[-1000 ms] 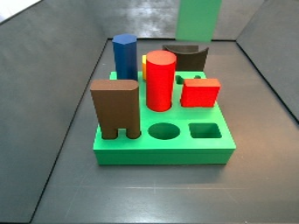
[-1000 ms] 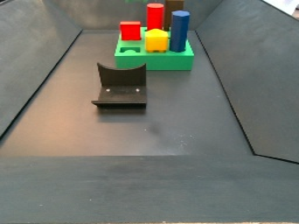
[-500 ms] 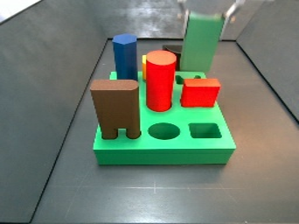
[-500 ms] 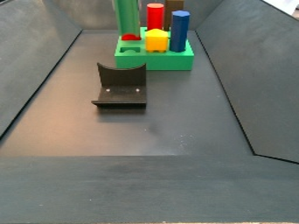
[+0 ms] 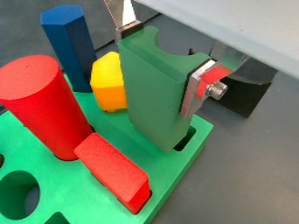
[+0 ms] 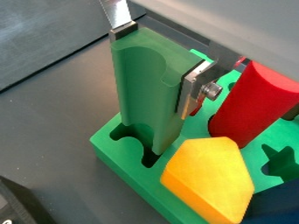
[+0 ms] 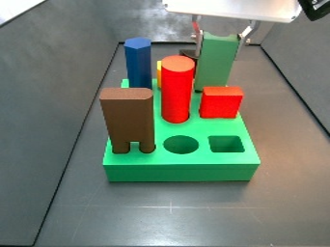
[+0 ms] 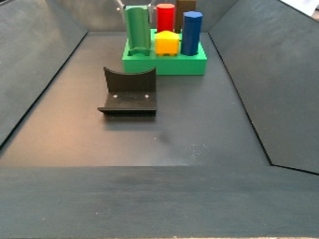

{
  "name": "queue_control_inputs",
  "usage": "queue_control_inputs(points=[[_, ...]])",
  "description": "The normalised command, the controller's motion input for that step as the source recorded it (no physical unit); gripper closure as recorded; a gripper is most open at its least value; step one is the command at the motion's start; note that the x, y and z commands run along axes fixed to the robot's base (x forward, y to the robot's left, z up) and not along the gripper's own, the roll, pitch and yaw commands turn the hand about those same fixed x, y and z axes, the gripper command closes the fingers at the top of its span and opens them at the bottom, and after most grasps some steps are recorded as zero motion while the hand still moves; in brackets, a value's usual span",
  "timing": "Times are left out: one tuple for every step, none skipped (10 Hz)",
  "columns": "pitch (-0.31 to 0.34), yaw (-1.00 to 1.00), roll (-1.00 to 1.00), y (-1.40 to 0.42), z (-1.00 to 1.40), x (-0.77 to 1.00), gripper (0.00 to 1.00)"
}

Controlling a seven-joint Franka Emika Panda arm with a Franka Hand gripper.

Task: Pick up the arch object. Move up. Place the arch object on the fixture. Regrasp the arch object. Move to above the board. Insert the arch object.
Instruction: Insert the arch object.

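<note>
In a wrist view I saw the gripper [image 5: 158, 52] clenched on the arch object [image 5: 158, 92], one silver finger [image 5: 198, 87] flat against its side. The piece stood upright with its lower end just above an opening in the board [image 5: 176, 175], beside the yellow block [image 5: 107, 81], the red cylinder [image 5: 45, 105], the blue block [image 5: 68, 39] and the red cube [image 5: 114, 171].

In a wrist view from the opposite side the arch object [image 6: 146, 87] showed dull green, its base just over a slot at the board's [image 6: 128, 157] edge, with a finger [image 6: 195, 87] pressed on it.

In a side view I found the gripper [image 7: 222, 37] low over the far side of the board [image 7: 180, 164], holding the arch object [image 7: 217, 58] upright behind the red cube [image 7: 222, 100]; the brown block [image 7: 127, 119] stood at the near corner.

In a side view down the table, the fixture [image 8: 129, 91] stood near the board [image 8: 165, 63], apart from it, and the arch object [image 8: 136, 25] rose above the board's corner.
</note>
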Motion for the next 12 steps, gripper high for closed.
queue_control_inputs(points=[[0.044, 0.00, 0.00, 0.22, -0.09, 0.07, 1.00], [0.004, 0.00, 0.00, 0.13, -0.14, 0.00, 1.00], [0.000, 0.00, 0.00, 0.04, -0.16, 0.01, 1.00], [0.000, 0.00, 0.00, 0.00, -0.22, 0.00, 1.00], [-0.011, 0.00, 0.00, 0.00, -0.25, 0.00, 1.00], [0.000, 0.00, 0.00, 0.01, -0.25, 0.06, 1.00], [0.000, 0.00, 0.00, 0.05, -0.22, 0.13, 1.00], [0.016, 0.03, -0.01, 0.14, -0.24, 0.24, 1.00], [0.047, 0.10, 0.00, 0.21, -0.24, 0.25, 1.00], [0.046, 0.09, 0.00, 0.21, -0.24, 0.23, 1.00], [0.000, 0.02, 0.00, 0.08, -0.30, 0.10, 1.00], [-0.047, 0.00, 0.00, 0.00, -0.44, 0.00, 1.00]])
